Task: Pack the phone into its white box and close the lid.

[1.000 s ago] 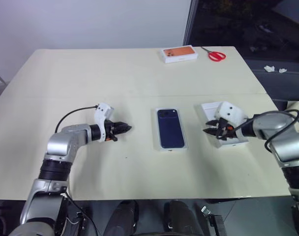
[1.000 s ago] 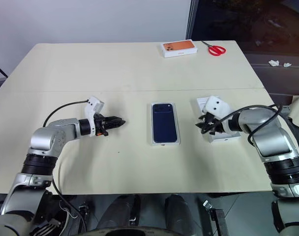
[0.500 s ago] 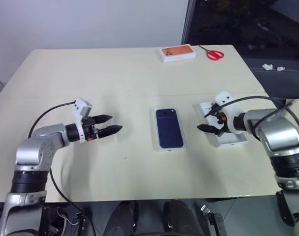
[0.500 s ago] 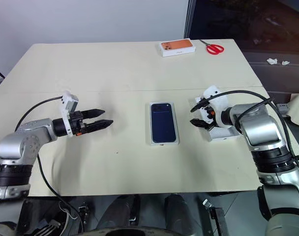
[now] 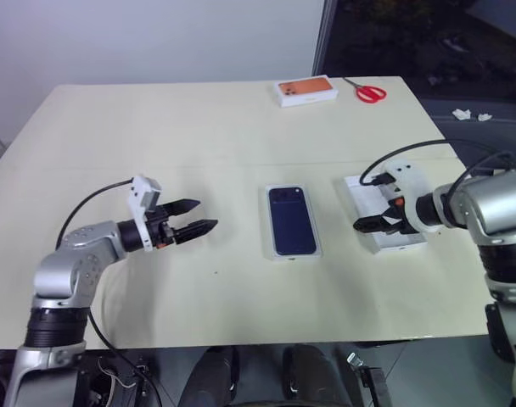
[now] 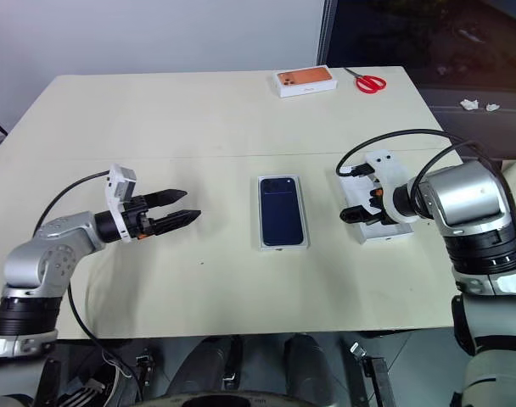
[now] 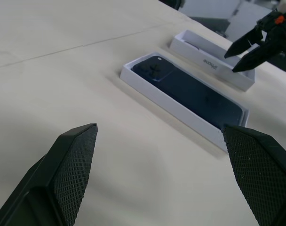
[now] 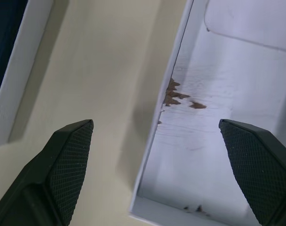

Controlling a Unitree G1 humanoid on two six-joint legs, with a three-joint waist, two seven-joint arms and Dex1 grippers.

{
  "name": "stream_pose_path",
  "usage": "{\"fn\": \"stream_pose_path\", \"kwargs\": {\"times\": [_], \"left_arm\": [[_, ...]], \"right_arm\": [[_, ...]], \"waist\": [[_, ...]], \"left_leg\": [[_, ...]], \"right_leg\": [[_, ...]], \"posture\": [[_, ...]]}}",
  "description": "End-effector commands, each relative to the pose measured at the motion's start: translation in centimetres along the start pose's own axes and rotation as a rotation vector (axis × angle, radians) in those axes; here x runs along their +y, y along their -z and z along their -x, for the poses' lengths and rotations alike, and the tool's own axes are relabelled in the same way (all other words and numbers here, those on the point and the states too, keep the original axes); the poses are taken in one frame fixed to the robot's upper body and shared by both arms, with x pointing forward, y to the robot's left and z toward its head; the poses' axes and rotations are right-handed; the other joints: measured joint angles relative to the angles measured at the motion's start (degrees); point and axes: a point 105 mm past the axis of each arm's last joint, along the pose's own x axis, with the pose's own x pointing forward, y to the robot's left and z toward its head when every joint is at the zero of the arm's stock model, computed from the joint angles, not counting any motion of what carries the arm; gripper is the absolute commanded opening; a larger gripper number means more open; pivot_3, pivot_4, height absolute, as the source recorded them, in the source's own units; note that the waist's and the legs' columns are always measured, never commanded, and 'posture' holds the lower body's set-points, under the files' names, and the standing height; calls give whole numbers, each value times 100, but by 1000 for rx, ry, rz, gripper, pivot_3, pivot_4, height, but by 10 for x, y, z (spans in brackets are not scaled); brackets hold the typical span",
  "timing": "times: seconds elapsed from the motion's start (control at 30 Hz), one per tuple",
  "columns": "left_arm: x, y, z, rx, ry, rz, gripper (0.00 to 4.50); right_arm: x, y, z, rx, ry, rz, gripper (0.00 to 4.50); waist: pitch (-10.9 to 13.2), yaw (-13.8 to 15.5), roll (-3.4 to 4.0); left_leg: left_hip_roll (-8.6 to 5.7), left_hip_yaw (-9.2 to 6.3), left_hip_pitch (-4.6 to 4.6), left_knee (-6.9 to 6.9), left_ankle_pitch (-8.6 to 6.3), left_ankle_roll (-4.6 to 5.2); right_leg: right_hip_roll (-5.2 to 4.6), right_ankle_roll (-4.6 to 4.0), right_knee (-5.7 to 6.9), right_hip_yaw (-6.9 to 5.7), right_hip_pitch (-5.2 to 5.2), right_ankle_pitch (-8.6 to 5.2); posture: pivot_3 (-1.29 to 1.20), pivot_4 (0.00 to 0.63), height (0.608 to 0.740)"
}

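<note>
At mid-worktop the phone is already lying in the white box; both pincers, left and right, have just spread wide and released, the right poising over the lid for pickup.

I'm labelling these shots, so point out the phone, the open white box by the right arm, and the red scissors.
phone (image 5: 292, 222): left eye view, middle of its dark face.
open white box (image 6: 391, 234): right eye view, near end of its inside.
red scissors (image 5: 370, 92): left eye view, its handles.

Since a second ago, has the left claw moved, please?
Yes. The left claw has pulled back toward the robot's left, away from the phone, and now stands open.
</note>
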Motion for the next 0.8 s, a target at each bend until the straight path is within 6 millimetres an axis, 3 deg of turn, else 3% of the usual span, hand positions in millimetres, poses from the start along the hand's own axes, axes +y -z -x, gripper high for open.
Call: {"fn": "stream_pose_path", "kwargs": {"times": [0.03,0.3,0.43,0.63,0.73,0.8], "left_arm": [[-7,-4,-1,-34,2,-27,4427],[-10,-4,-1,-52,-22,-14,4427],[-11,-5,0,-61,-38,-16,4500],[-9,-8,1,-68,-50,-18,4500],[-8,-9,0,-69,-52,-17,4500],[-6,-10,0,-69,-55,-17,4500]], "right_arm": [[2,-4,0,-22,5,-15,4469],[7,2,-9,11,36,10,4469],[8,8,-14,15,50,-1,3178],[8,8,-16,1,63,-23,59],[8,6,-16,-14,67,-33,19],[12,-8,-11,-65,49,-40,19]], "waist": [[0,4,0],[1,3,-1],[1,0,-1],[1,-7,-1],[1,-3,-2],[1,-14,-2]], "left_leg": [[-1,0,-1,0,0,0],[-1,3,-2,2,-1,1],[-1,3,-2,2,-1,2],[-1,3,-1,4,0,2],[0,3,-1,5,0,3],[-1,3,-1,5,0,3]], "right_leg": [[0,0,0,0,-1,0],[0,1,1,1,-2,0],[1,1,1,1,-2,0],[5,1,1,1,2,1],[5,1,1,1,3,1],[5,1,1,1,3,1]], "posture": [[0,150,740],[0,150,740],[0,150,740],[0,150,740],[0,150,740],[0,150,740]]}}
